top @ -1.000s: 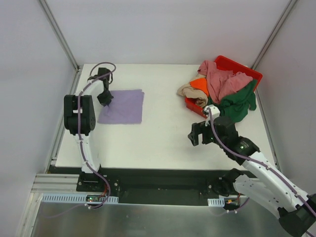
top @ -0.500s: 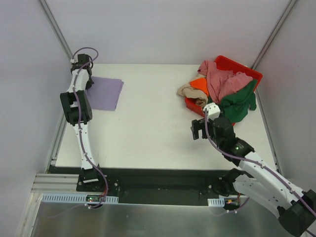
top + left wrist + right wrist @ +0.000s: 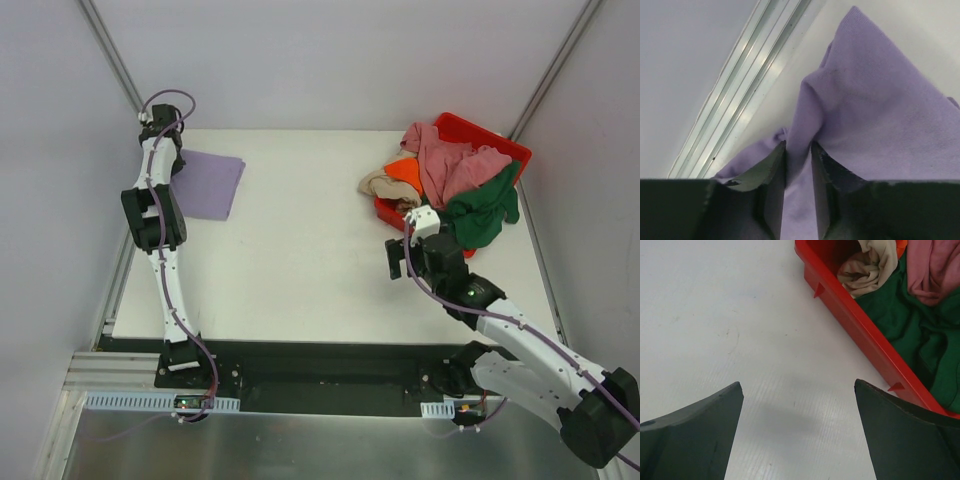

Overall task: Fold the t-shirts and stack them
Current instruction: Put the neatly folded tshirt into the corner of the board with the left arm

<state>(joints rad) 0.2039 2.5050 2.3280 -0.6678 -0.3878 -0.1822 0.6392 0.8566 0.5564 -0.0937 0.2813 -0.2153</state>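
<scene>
The folded lavender t-shirt (image 3: 208, 183) lies at the table's far left corner. My left gripper (image 3: 165, 150) is at its left edge. In the left wrist view its jaws (image 3: 799, 150) stand narrow, with a raised ridge of the lavender t-shirt (image 3: 880, 110) pinched between them. The pink (image 3: 450, 160), dark green (image 3: 485, 210), orange (image 3: 405, 170) and beige (image 3: 378, 183) t-shirts are heaped in and over the red bin (image 3: 490, 135). My right gripper (image 3: 398, 262) hovers open and empty over bare table just left of the red bin (image 3: 850, 315), near the beige t-shirt (image 3: 867, 267) and green t-shirt (image 3: 900, 325).
An aluminium frame rail (image 3: 745, 95) runs along the table's left edge beside the lavender shirt. White walls close in the back and sides. The green shirt spills over the bin's near wall onto the table.
The left arm has dragged the lavender t-shirt from mid-left to the far left corner. The right gripper has edged up toward the bin, still open.
</scene>
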